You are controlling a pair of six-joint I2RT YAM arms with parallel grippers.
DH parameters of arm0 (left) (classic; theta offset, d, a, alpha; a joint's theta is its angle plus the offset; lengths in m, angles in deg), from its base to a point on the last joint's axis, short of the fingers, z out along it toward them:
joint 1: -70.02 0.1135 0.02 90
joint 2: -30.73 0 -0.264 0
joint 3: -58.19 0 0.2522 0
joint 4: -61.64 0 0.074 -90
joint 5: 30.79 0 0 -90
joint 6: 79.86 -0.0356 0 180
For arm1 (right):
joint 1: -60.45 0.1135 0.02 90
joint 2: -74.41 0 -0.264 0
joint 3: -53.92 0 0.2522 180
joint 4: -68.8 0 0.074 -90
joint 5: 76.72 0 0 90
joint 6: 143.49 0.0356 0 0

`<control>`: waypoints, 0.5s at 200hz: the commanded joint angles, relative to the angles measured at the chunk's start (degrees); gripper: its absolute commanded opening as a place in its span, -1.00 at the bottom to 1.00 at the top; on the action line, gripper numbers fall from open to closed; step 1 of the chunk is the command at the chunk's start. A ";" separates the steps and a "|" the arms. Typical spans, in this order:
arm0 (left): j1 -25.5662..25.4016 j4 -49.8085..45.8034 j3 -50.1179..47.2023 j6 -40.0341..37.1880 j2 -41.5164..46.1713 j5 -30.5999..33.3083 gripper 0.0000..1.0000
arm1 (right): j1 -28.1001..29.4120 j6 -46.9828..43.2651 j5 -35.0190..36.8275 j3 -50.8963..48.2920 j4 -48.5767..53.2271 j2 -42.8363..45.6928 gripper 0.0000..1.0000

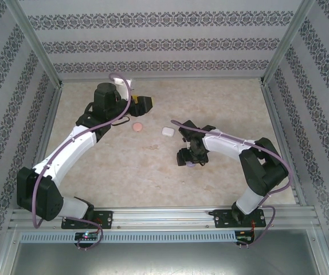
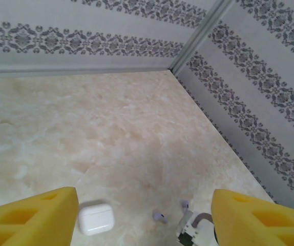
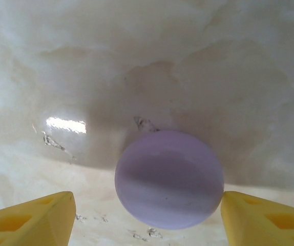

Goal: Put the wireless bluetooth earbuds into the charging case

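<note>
Left jaws are spread wide with nothing between them, hovering over the bench [image 2: 111, 128]. From that wrist cam I can spot two pale purple earbuds [image 2: 160, 215] lying loose on the bench, just right of the closed white case [image 2: 96, 219]. Right jaws are open too, straddling the round purple case [image 3: 169, 179] without actually pinching it. From overhead, the pink case [image 1: 137, 127] sits left of the white one.
</note>
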 commanded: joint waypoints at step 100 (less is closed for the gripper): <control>1.37 5.84 -6.21 7.05 7.68 13.68 0.99 | 3.54 5.74 5.83 7.15 4.30 -8.59 0.44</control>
